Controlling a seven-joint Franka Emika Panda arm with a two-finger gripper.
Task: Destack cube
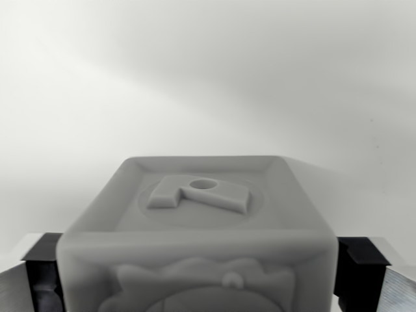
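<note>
We have the grey cube [195, 221] pinched between the black pads [361, 260] of our end effector [195, 276], which is closed on its two sides. Only pale desk [208, 78] shows beyond it, and no lower cube is visible, so we judge the grasp done, while whether the lift off the stack is done we cannot tell; setting it down remains.

The tool [198, 273] sits low in the wrist view, only its two black fingers [40, 260] showing — one at each bottom corner, spread wide, each pressed flat against a side of the cube [195, 214] between them
</note>
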